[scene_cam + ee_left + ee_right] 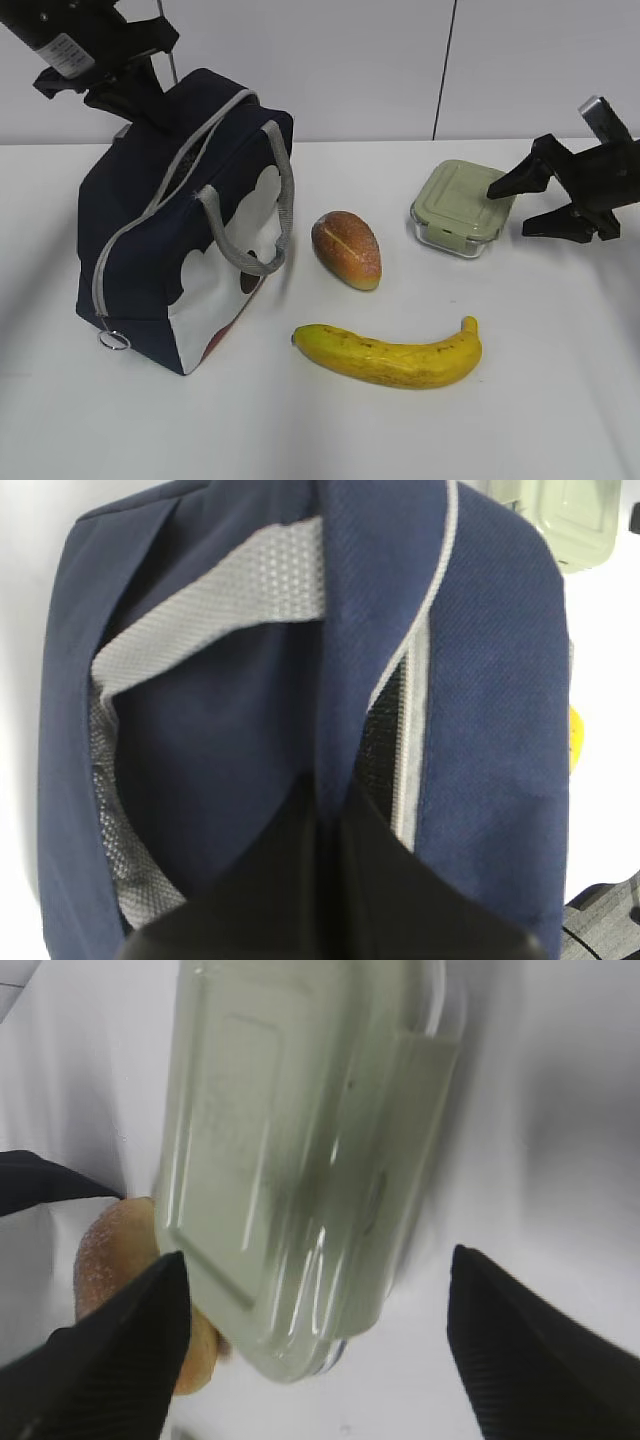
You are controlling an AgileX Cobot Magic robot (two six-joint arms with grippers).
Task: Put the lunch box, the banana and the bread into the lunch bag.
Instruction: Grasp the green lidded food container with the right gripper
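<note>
Tool [525, 205] on the right arm hangs spread beside the lunch box [460, 208].

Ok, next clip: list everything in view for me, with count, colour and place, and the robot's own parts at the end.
lunch bag: one, navy with grey zipper and handles, white side panel; standing at the left of the table.
bread: one, golden-brown roll; mid-table, just right of the bag.
banana: one, yellow with brown speckles; lying at the front, below the bread.
lunch box: one, clear with a sage-green lid; right of the bread, towards the back.
table: one, white; under everything.
left gripper: one, black; at the top of the bag, pinching a fold of its fabric.
right gripper: one, black; open, fingers at the right edge of the lunch box, not closed on it.
</note>
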